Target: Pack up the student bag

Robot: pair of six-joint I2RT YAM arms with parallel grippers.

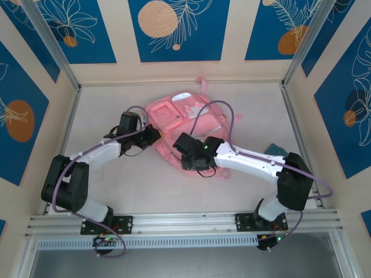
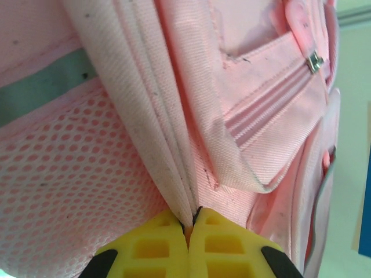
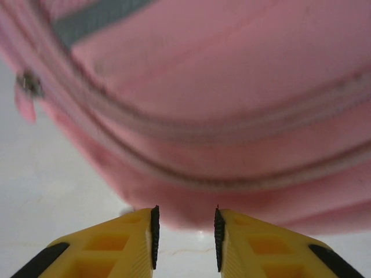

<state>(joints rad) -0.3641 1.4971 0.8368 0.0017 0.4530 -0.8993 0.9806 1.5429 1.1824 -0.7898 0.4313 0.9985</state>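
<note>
The large soft pink fabric backpack [image 1: 177,113] lies midway on the pale bench [image 1: 151,188]. The left fingers [image 2: 152,250] pinch its thin seam fold. The right fingers [image 3: 128,242] stand narrowly apart and empty by a blurred edge, possibly a zip. A tug there could slip that fold free.

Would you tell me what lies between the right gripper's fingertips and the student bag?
Nothing, as seen in the right wrist view: the right gripper stands open right at the edge of the student bag.
</note>
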